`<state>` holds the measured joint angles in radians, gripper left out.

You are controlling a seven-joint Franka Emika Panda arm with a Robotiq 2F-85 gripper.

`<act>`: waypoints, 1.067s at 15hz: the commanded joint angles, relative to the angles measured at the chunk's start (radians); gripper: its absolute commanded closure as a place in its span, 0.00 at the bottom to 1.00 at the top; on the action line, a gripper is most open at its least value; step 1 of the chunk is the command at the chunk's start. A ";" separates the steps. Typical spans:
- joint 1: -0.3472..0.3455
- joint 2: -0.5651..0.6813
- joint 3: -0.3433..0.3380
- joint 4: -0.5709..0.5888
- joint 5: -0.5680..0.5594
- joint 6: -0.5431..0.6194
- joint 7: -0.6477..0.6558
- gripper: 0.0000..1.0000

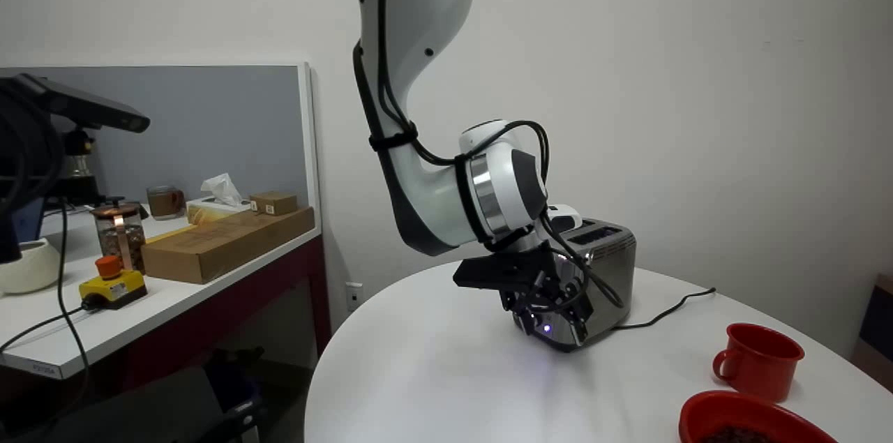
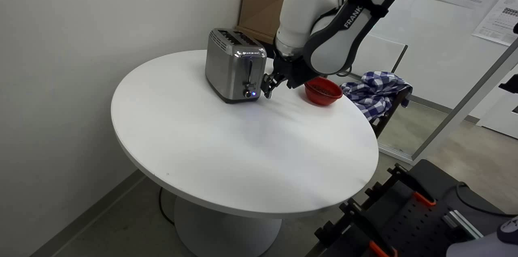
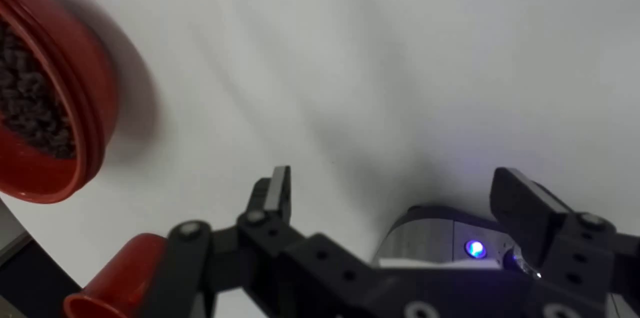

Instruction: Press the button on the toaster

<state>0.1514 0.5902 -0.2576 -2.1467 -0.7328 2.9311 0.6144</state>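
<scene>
1. While the gripper [image 3: 391,180] hangs at the control end of the toaster [image 2: 234,69], its jaws stand wide apart; nothing is held between them; whether the fingers [image 3: 520,213] touch the shell cannot be told.
2. Blue-lit spot [image 3: 475,249], low on that end, beside a round knob [image 2: 247,93]; judged to be the button, and best met by a single fingertip, straight on, without grasping.
3. Toaster, upright on the white table [image 2: 243,147], slots upward; its metal shell will probably prove stiff and slippery, the body fairly light and apt to slide under a hard push, the small controls its fragile part; should steadying be needed, the broad sides, low down, are the place to take hold.
4. Black cord [image 1: 663,315], trailing from behind the toaster in an exterior view; farther off, red cup [image 1: 764,366] and red bowl [image 3: 92,65], the latter holding dark bits; near each other, both apart from the toaster.
5. Checked cloth [image 2: 374,89], blue and white, beyond the table's edge.
</scene>
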 commanded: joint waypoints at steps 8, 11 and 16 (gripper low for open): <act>0.158 0.179 -0.202 0.105 -0.046 0.252 0.113 0.00; 0.207 0.214 -0.261 0.108 -0.023 0.329 0.132 0.00; 0.197 0.215 -0.237 0.088 -0.017 0.305 0.113 0.00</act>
<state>0.3500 0.7928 -0.5032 -2.0619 -0.7541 3.2438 0.7247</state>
